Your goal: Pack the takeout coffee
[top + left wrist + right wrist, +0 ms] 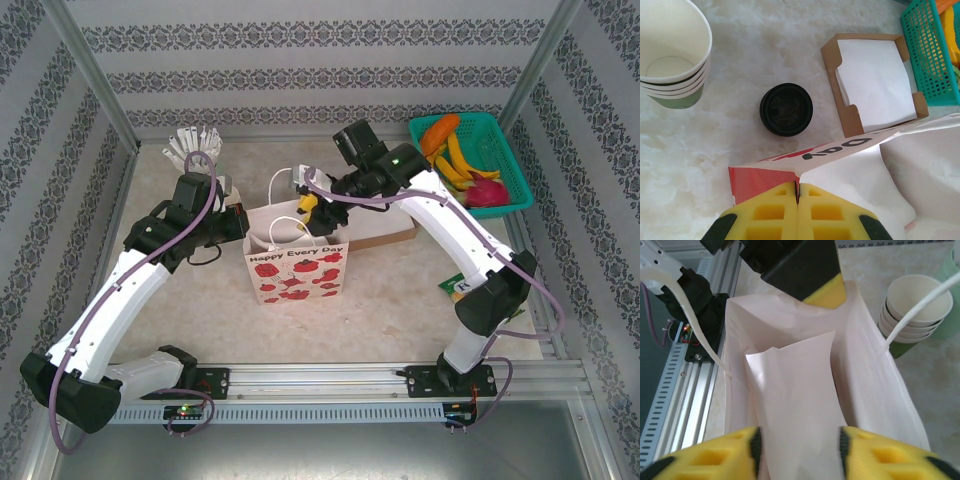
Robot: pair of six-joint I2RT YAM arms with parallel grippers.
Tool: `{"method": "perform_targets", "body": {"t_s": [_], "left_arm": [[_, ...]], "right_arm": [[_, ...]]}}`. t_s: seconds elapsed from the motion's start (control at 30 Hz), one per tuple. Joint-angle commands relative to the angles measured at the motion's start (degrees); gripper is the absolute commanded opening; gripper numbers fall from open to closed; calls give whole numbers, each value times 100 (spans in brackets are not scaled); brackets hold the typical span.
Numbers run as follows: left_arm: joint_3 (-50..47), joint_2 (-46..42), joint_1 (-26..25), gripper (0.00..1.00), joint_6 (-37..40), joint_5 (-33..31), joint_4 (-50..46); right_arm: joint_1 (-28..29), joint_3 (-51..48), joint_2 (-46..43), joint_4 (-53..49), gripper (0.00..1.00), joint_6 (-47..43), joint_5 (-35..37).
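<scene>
Left pincer (798,192) is pinching the white red-printed paper bag (297,272) at its rim; right pincer (799,440) is hanging spread at its mouth. Black coffee cup (786,109) lid is lying behind, seemingly toward the bench's (740,45) far edge. Paper may slip, collapsing the mouth.

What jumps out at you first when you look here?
The paper bag with red pictures stands in the middle, its rim pinched by the yellow left fingers. Just beyond it sits a loose black cup lid, and a teal basket of bright fruit sits in the far right corner.
</scene>
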Motion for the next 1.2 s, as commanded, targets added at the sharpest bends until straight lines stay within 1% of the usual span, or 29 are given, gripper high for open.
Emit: {"method": "perform_targets", "body": {"t_s": [0.0,0.07,0.13,0.37,0.5,0.63,0.8,0.93,1.03,1.17], "left_arm": [[41,36,38,0,226,175,170],[51,53,37,0,230,218,181],[54,63,33,0,233,206,170],[56,122,36,0,143,315,199],[65,156,37,0,108,327,197],[42,145,37,0,37,282,191],[6,108,33,0,-46,210,191],[-13,109,38,0,-77,201,195],[-20,94,37,0,-95,177,198],[-39,60,35,0,-104,104,194]], "right_arm": [[159,-122,236,223,26,46,-37],[220,-57,375,262,17,51,3],[295,43,509,189,13,-15,47],[597,151,955,-139,9,-411,635],[734,279,1186,-325,10,-592,1078],[807,322,1357,-416,12,-691,1138],[912,229,1429,-173,14,-643,2022],[912,389,1427,-180,18,-559,2330],[904,488,1284,-276,22,-552,2134],[875,420,848,-151,27,-481,1532]]}}
